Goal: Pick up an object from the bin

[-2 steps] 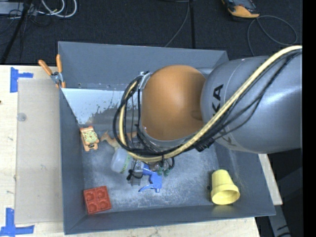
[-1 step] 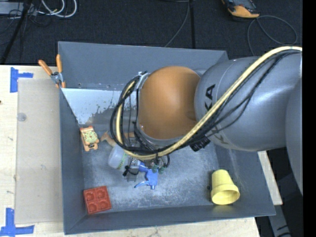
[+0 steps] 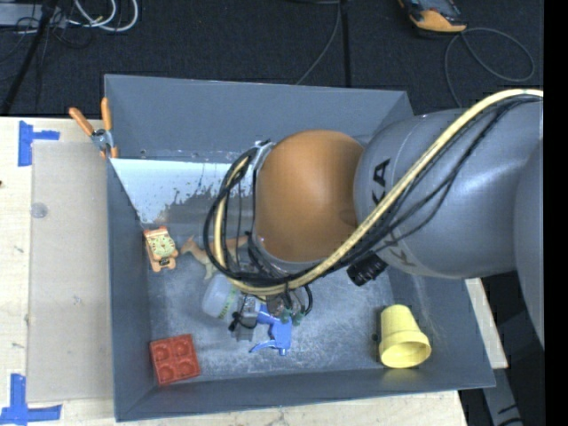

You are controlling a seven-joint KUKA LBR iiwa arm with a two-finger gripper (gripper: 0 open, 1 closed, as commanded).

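My gripper reaches down into the front middle of the bin, mostly hidden under the arm's orange cover. A small blue plastic piece lies at its tip on the bin floor; whether it is gripped cannot be seen. A pale translucent cup lies just left of the gripper, touching or nearly touching it. A tan animal figure sits behind the cup, partly covered by cables.
A red studded brick lies in the front left corner. A yellow cup lies on its side at the front right. A small tan block toy rests by the left wall. The arm crosses the middle and back of the bin's right half.
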